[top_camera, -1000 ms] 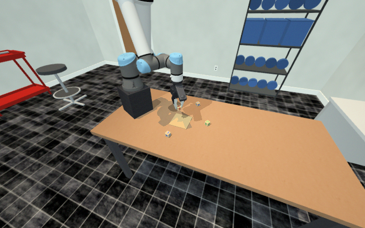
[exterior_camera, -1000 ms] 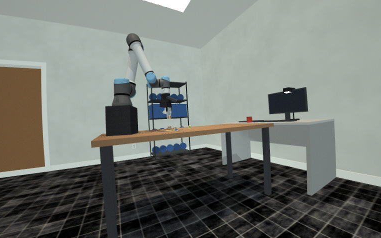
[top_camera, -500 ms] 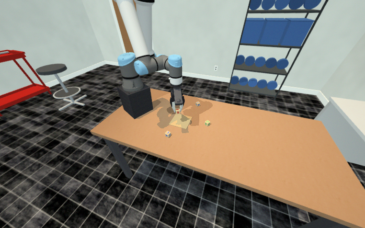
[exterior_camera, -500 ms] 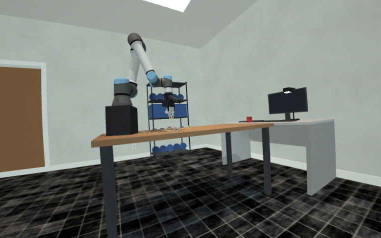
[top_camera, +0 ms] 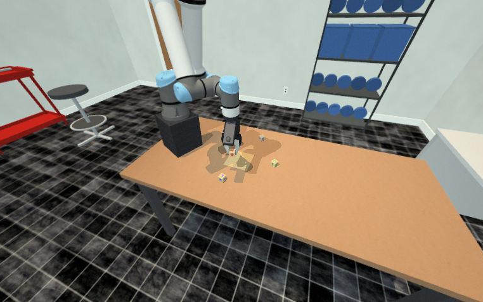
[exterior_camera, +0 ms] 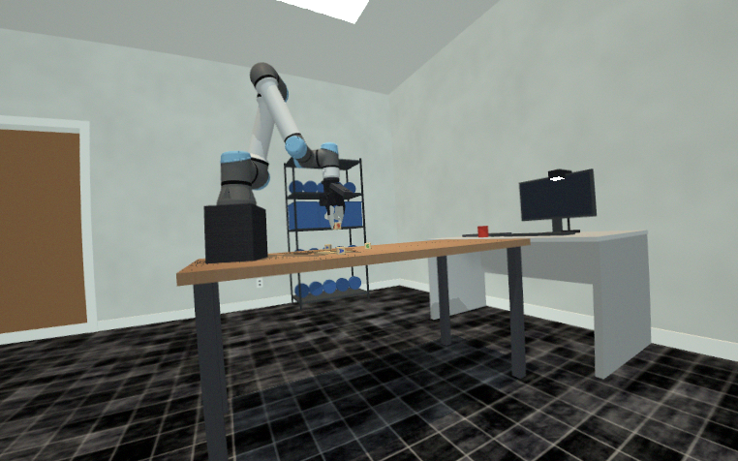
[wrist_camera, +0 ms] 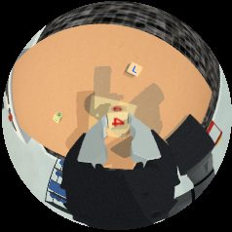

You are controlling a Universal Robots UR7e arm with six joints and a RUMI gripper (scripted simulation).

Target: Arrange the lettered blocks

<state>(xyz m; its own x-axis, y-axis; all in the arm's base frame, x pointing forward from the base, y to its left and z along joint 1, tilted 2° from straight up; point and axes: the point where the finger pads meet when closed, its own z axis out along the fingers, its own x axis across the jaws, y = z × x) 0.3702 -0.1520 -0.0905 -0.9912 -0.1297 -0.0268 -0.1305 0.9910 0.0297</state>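
My gripper [top_camera: 232,151] [exterior_camera: 336,224] [wrist_camera: 117,114] is shut on a block [top_camera: 232,153] [exterior_camera: 337,226] [wrist_camera: 117,122] with a red 4 on its upper face and another red mark on a side. It holds the block well above the table, near the mat [top_camera: 248,158] [wrist_camera: 104,100]. A block with a blue L on top [top_camera: 222,177] [exterior_camera: 341,250] [wrist_camera: 134,69] lies off the mat. A green-marked block [top_camera: 274,162] [exterior_camera: 367,245] [wrist_camera: 58,117] lies off its far side; its top letter is too small to read. A blue-marked block [top_camera: 262,137] [exterior_camera: 327,246] lies behind; its top is unclear and the wrist view hides it.
The wooden table [top_camera: 348,210] [exterior_camera: 417,250] bears everything. The black robot pedestal [top_camera: 181,135] [exterior_camera: 233,233] stands at its left end. Arm shadows cross the mat. A blue-bin shelf [top_camera: 367,41] stands behind, and a white desk [exterior_camera: 624,287] stands beyond the table.
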